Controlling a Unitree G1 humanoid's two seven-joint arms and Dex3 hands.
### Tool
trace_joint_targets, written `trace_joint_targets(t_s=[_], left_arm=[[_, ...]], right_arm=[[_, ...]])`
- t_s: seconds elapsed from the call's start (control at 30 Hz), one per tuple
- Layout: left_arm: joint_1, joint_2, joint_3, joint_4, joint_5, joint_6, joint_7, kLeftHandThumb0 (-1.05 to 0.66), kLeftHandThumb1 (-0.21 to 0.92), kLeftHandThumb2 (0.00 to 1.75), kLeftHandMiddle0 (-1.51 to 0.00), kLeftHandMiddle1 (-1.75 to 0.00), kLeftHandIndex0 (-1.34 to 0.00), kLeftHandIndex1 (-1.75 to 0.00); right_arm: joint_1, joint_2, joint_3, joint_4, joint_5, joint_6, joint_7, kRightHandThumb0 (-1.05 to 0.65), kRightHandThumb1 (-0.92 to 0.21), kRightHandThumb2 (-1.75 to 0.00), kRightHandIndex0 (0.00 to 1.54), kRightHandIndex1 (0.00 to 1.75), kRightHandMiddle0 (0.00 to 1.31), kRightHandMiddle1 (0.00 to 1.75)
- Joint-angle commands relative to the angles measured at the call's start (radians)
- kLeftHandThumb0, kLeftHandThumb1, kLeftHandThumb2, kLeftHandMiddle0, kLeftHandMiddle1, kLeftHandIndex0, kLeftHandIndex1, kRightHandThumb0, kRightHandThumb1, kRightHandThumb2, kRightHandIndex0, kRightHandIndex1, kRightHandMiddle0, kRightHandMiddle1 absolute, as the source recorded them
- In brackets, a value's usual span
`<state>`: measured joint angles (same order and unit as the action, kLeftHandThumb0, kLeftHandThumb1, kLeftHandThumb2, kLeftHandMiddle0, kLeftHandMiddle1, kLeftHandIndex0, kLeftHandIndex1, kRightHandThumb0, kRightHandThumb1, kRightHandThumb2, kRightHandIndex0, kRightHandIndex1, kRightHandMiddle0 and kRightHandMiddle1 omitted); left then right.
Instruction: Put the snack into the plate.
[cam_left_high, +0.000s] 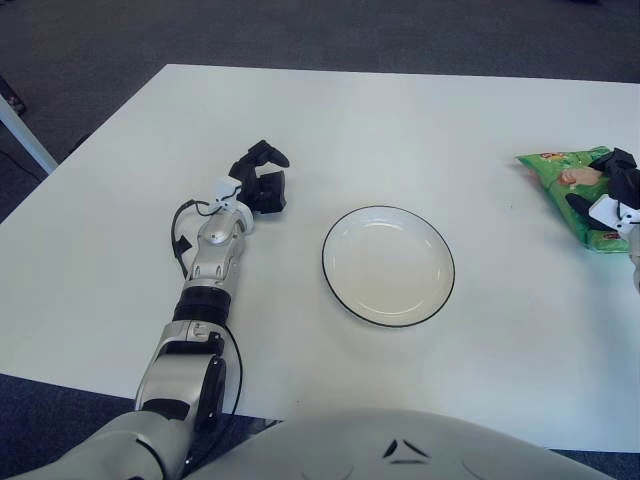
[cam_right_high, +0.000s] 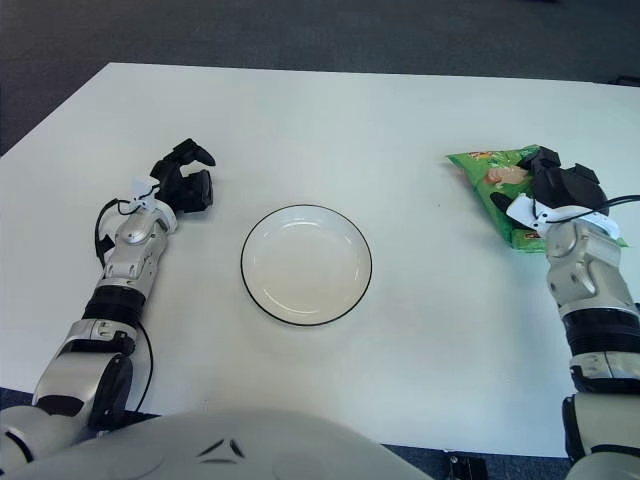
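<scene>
**Right hand closed on the snack bag at the table's right edge**

The right hand (cam_right_high: 552, 195) sat on the green snack bag (cam_right_high: 492, 180) on the right side of the white table (cam_right_high: 400, 130), well apart from the plate. Its dark fingers (cam_right_high: 545, 160) were curled down over the bag's right part, and the bag's edge bunched up against them, so the hand appeared to have hold of the bag. Whether the bag was lifted clear of the table or was lying on it could not be told. The bag's left end, with its printed picture, stuck out free toward the plate.

The white plate (cam_right_high: 262, 300), rimmed with a thin dark line, stood near the middle of the table with nothing in it.

The left hand (cam_left_high: 258, 180) showed to the left of the plate, its forearm stretched along the table. Its black fingers (cam_left_high: 270, 152) were loosely bent and held nothing.
</scene>
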<state>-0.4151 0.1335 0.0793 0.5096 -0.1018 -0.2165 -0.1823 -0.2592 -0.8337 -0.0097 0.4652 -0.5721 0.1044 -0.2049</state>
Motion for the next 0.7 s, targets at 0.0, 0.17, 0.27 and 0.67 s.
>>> trace_joint_targets(t_s=[0.0, 0.17, 0.27, 0.67], left_arm=[[0.065, -0.001, -0.002, 0.029, 0.018, 0.038, 0.014, -0.46, 0.39, 1.23, -1.18, -1.75, -0.56, -1.75], [0.068, -0.005, -0.003, 0.023, 0.017, 0.042, 0.021, -0.46, 0.38, 1.23, -1.18, -1.75, -0.56, -1.75], [0.069, -0.008, -0.003, 0.019, 0.017, 0.043, 0.023, -0.46, 0.38, 1.24, -1.19, -1.75, -0.56, -1.75], [0.068, -0.007, -0.006, 0.017, 0.016, 0.044, 0.025, -0.46, 0.37, 1.25, -1.19, -1.75, -0.57, -1.75]], right_arm=[[0.051, 0.029, -0.034, 0.038, 0.011, -0.007, -0.08, -0.01, -0.02, -1.53, 0.83, 1.37, 0.78, 1.74], [0.035, 0.05, -0.081, 0.049, 0.055, -0.028, -0.146, 0.0, 0.0, -1.54, 0.91, 1.32, 0.76, 1.75], [0.035, 0.069, -0.102, 0.021, 0.085, -0.019, -0.138, 0.0, -0.01, -1.55, 0.9, 1.39, 0.71, 1.75], [0.081, 0.158, -0.16, -0.226, 0.129, 0.034, -0.129, 0.0, -0.08, -1.53, 0.84, 1.57, 0.58, 1.75]])
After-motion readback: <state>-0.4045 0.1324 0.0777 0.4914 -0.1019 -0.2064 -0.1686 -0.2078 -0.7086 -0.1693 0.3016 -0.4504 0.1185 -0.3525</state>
